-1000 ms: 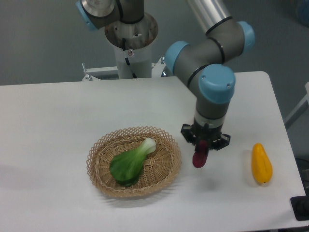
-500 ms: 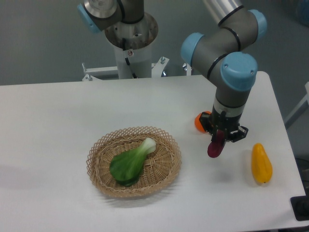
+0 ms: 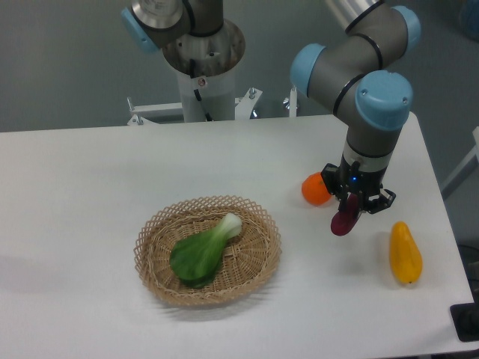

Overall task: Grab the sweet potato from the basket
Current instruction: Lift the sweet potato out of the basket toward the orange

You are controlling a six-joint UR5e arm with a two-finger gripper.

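No readable text, label, brand, number or sign shows anywhere.

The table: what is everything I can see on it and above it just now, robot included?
basket: one, light tan wicker, on the table left of middle.
leafy vegetable: one, green with a white stem, lying inside the basket.
sweet potato: one, magenta-purple, held in the air over the table, right of the basket.
round fruit: one, orange, on the table, partly hidden by the tool.
long fruit: one, yellow, on the table near the right edge.
table: one, white.
arm: one, grey with blue caps, reaching down at right.
tool: one, black, shut on the sweet potato.
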